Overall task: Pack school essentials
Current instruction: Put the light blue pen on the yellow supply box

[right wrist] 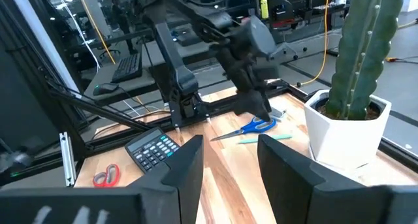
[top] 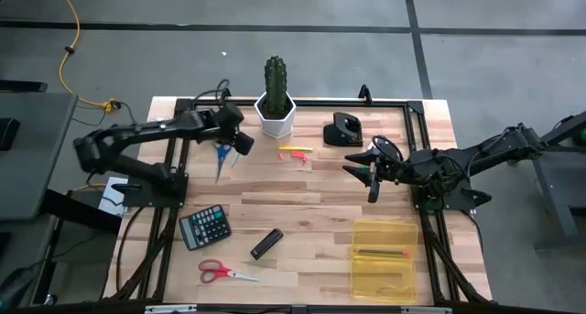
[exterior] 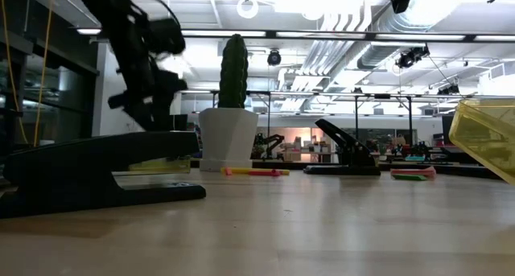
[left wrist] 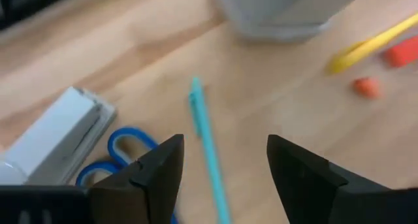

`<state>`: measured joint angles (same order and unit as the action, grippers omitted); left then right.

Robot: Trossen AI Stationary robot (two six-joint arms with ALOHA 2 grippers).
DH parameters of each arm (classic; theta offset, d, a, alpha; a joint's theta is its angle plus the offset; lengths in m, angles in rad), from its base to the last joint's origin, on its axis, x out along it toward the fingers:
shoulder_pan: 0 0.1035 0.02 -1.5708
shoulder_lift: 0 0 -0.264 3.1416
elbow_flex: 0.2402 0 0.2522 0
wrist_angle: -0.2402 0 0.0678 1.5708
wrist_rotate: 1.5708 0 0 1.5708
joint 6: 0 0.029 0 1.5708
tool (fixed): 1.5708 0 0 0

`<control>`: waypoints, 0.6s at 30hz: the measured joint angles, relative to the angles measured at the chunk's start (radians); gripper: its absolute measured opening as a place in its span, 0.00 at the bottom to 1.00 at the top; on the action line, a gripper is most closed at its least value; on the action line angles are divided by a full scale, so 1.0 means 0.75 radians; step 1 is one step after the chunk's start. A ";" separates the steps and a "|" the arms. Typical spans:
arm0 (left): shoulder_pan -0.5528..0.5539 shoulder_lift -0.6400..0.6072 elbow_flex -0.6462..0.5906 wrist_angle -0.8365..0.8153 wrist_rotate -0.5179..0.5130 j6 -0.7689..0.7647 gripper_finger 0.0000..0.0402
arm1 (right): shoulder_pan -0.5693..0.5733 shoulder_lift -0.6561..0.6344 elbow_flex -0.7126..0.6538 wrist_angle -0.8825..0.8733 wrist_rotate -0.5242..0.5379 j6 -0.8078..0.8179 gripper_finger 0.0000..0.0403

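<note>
My left gripper (top: 240, 142) (left wrist: 225, 145) hangs open at the far left, pointing steeply down. Below it a teal pen (left wrist: 206, 136) lies flat on the table, showing in the gap between the fingers, which stand clear of it. Blue-handled scissors (left wrist: 121, 152) (top: 222, 154) lie beside the pen, next to a pale grey block (left wrist: 59, 132). A yellow marker (top: 295, 149) and small red pieces (left wrist: 401, 51) lie past the cactus pot. Red-handled scissors (top: 220, 272) lie at the near edge. My right gripper (top: 371, 172) (right wrist: 228, 152) waits open and level, right of centre, nothing showing between its fingers.
A cactus in a white pot (top: 275, 99) stands at the far edge, close to my left gripper. A clear yellow box (top: 385, 259) with a pen inside sits near right. A black calculator (top: 205, 227), a black bar (top: 266, 243) and a black stapler-like item (top: 346, 129) also lie on the table.
</note>
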<state>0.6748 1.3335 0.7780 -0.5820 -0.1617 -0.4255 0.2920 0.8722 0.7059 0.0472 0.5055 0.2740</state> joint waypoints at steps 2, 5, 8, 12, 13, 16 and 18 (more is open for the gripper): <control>0.012 0.077 0.001 0.013 -0.006 0.003 0.52 | 0.000 0.000 0.000 -0.008 0.000 0.023 0.34; 0.020 0.167 0.001 0.009 -0.012 0.034 0.52 | 0.000 0.000 0.000 -0.009 0.000 0.021 0.34; 0.020 0.239 0.000 0.004 0.005 0.000 0.50 | 0.000 0.000 0.000 -0.009 0.000 0.020 0.34; 0.020 0.303 0.000 0.008 0.076 -0.047 0.47 | 0.001 0.000 0.000 -0.009 0.000 0.022 0.34; 0.020 0.313 0.001 0.008 0.081 -0.048 0.47 | 0.000 0.000 0.000 -0.009 0.000 0.022 0.34; 0.018 0.342 0.001 0.010 0.082 -0.065 0.44 | 0.001 0.000 0.000 -0.009 0.000 0.022 0.34; 0.015 0.355 0.001 0.012 0.086 -0.084 0.42 | 0.000 0.000 0.000 -0.009 0.000 0.021 0.34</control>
<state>0.6862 1.6001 0.7787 -0.5733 -0.0975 -0.4882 0.2922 0.8722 0.7059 0.0402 0.5056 0.2897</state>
